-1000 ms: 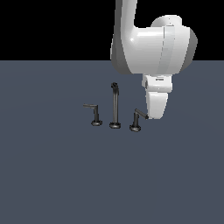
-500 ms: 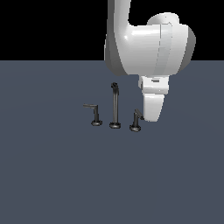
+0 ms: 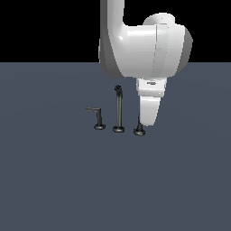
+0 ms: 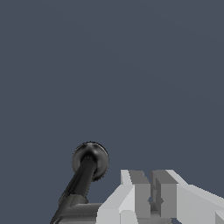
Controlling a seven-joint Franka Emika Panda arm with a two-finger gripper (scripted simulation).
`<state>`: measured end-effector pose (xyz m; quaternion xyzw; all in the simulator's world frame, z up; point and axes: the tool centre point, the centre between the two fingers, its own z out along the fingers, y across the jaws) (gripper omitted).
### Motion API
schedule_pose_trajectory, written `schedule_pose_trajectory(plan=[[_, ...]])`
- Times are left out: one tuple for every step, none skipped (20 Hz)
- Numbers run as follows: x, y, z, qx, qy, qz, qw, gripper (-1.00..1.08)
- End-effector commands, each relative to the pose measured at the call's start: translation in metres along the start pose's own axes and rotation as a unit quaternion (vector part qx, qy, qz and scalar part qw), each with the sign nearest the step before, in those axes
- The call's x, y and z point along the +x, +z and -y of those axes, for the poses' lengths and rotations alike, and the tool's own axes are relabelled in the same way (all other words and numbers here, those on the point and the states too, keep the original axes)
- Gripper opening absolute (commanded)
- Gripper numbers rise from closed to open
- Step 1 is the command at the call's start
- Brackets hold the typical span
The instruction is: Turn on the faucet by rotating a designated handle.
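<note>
Working across the exterior view from its left, I see the far handle (image 3: 96, 116) first, its lever pointing off toward the view's left, well apart from my end effector (image 3: 145, 122). Next comes the tall spout post (image 3: 118, 108) of the faucet, standing upright just beside the end effector on that same side. Then the third piece, the handle (image 3: 139, 130) I take to be the one I must turn: its round base sits on the tabletop (image 3: 54, 180) directly below the end effector's tip, and its upper part is hidden behind the white fingers.

In the wrist view that handle (image 4: 85, 175) shows as a dark stem rising from a round base, its lever running toward the end effector (image 4: 148, 197). The fingers (image 4: 133, 194) stand close together with only a narrow gap, and nothing is held between them; the lever appears to meet the outer side of one finger.

I judge I am already pushing, with the lever turning. The next move calls for a sideways sweep against the lever, following its arc about the stem without slipping over it.
</note>
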<state>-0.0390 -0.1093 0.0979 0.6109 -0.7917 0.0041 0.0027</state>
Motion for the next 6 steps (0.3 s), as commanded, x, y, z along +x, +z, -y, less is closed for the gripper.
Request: schedule_pose_trajectory(plan=[[-0.032, 0.0, 0.001, 0.0, -0.017, 0.003, 0.9999, -1.0], [-0.038, 0.0, 0.002, 0.0, -0.018, 0.004, 0.9998, -1.0], [-0.045, 0.0, 0.002, -0.001, -0.02, 0.004, 0.9998, -1.0], [-0.051, -0.001, 0.003, -0.001, -0.021, 0.004, 0.9998, -1.0], [-0.058, -0.001, 0.003, -0.001, -0.022, 0.004, 0.9997, -1.0], [-0.058, -0.001, 0.003, -0.001, -0.022, 0.004, 0.9997, -1.0]])
